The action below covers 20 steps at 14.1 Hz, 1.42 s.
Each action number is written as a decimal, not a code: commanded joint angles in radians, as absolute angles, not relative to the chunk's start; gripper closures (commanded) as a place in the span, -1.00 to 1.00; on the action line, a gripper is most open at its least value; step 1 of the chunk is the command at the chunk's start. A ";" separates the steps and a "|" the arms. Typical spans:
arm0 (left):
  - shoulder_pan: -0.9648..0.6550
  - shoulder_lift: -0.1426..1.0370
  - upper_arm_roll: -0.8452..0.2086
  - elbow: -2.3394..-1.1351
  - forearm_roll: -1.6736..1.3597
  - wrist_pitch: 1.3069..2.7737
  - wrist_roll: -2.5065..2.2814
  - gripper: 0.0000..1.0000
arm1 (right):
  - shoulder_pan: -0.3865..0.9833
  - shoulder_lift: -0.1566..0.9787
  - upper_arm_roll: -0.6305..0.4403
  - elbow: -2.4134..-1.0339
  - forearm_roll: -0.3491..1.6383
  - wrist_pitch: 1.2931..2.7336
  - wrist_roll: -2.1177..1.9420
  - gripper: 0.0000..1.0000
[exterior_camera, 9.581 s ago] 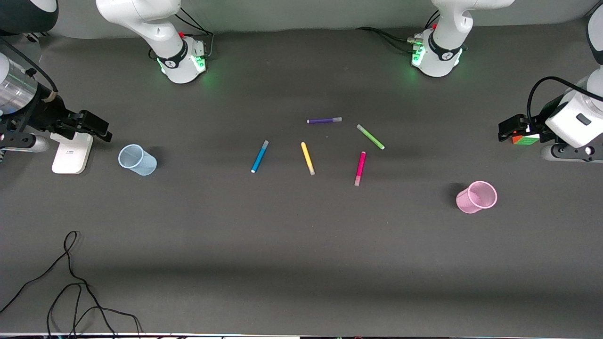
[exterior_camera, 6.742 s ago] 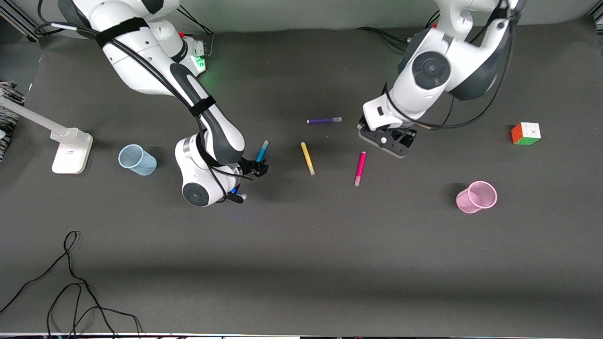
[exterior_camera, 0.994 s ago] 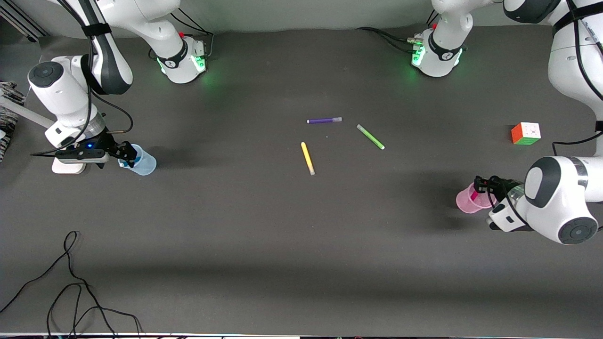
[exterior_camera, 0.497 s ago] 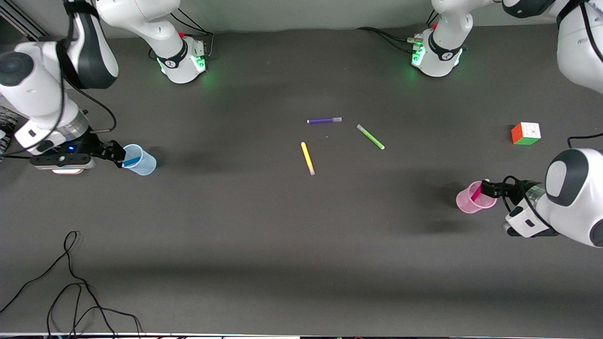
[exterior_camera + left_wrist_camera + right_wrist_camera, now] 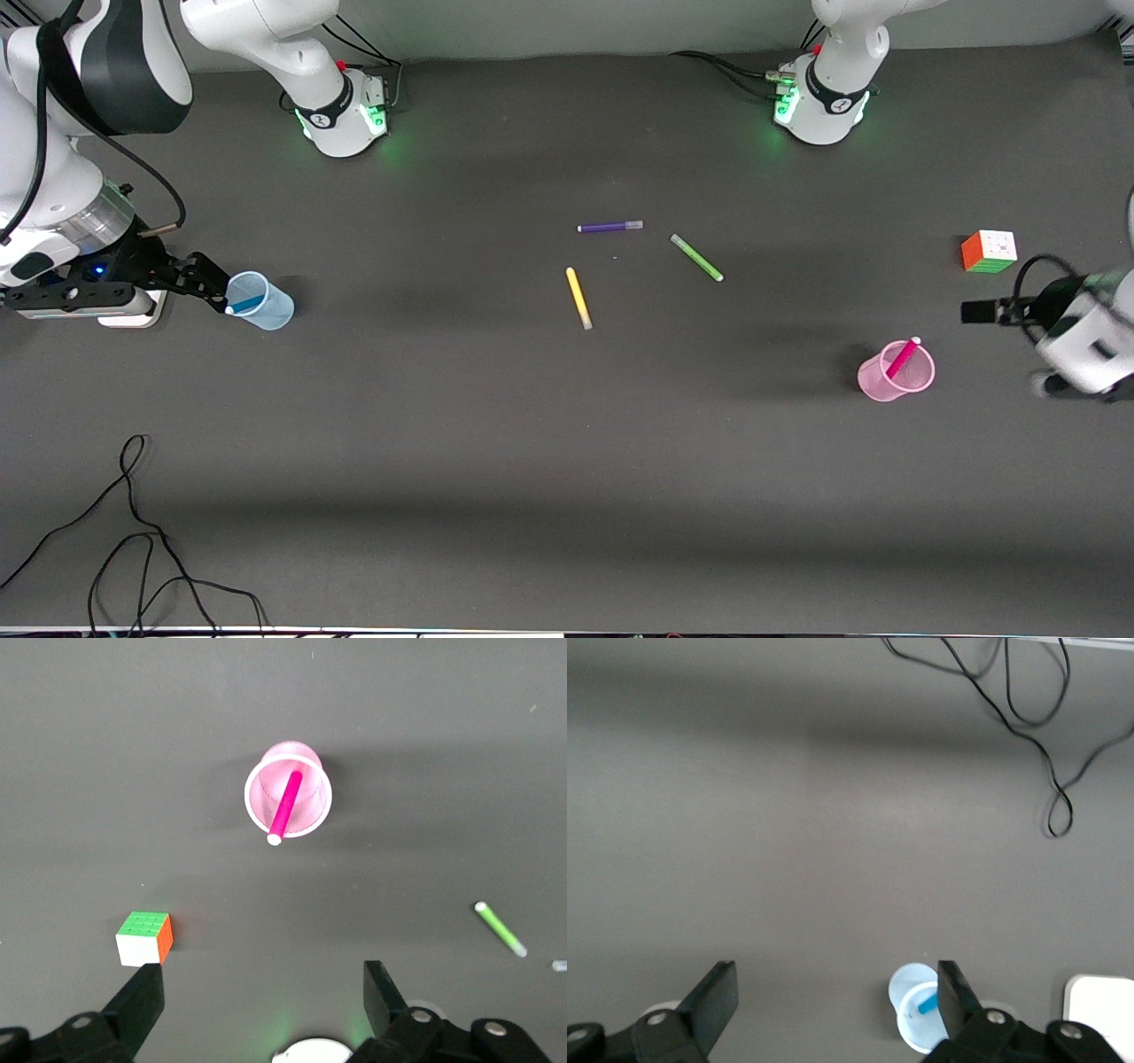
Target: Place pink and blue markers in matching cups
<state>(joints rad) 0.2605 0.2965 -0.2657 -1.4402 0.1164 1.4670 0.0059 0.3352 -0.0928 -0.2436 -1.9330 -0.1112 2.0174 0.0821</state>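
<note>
The blue marker leans inside the pale blue cup at the right arm's end of the table. The pink marker leans inside the pink cup at the left arm's end, with its pale cap above the rim. My right gripper is open and empty beside the blue cup. My left gripper is open and empty, up in the air between the pink cup and the cube. The left wrist view shows the pink cup with the pink marker. The right wrist view shows the blue cup and the blue marker.
Yellow, green and purple markers lie mid-table. A colour cube sits near the left arm's end. A white lamp base lies under the right wrist. A black cable lies nearest the front camera.
Both grippers have let go of their markers, which now lean in the cups. The left gripper drew well away from the pink cup toward the cube; the right gripper backed off slightly.
</note>
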 commanded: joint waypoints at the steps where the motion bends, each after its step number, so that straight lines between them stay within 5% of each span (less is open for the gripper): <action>1: 0.278 0.106 -0.259 -1.666 0.071 1.591 0.025 -1.00 | 0.325 -0.054 -0.212 -1.827 -0.086 1.987 0.072 -1.00; 3: 0.256 0.081 -0.244 -1.664 0.046 1.589 0.023 -1.00 | 0.308 -0.032 -0.207 -1.774 -0.086 1.935 0.072 -1.00; 8: -0.076 0.026 0.052 -1.632 -0.003 1.559 0.009 -1.00 | 0.296 -0.014 -0.196 -1.732 -0.069 1.848 0.103 -1.00; 20: -0.061 0.031 0.021 -1.638 -0.003 1.555 0.021 -1.00 | 0.253 -0.009 -0.092 -1.684 -0.037 1.752 0.175 -0.99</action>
